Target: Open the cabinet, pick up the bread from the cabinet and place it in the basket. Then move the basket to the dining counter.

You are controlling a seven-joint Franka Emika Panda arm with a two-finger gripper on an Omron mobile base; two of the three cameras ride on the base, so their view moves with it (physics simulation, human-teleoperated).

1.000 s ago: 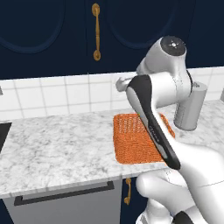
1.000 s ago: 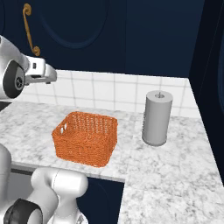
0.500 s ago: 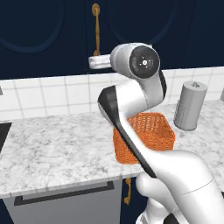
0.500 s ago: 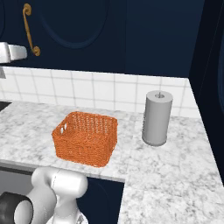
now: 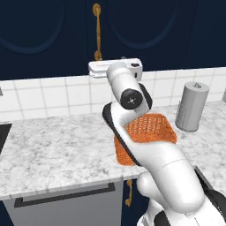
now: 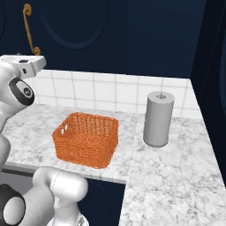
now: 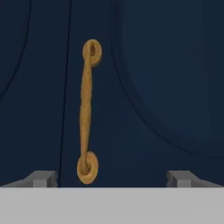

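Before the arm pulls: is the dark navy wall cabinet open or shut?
Shut. The dark navy wall cabinet doors lie flush, the long brass handle upright.

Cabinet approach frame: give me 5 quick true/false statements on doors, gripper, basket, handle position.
1. The cabinet doors are shut. True.
2. The gripper is clamped on the brass handle. False: its jaws stand wide apart, and in the hand view the handle lies between the two fingertips with nothing closed on it.
3. The basket holds the bread. False: nothing lies in it.
4. The basket sits on the marbled counter beside a grey cylinder. True.
5. In the hand view the handle hangs nearer the left fingertip than the right one. True.
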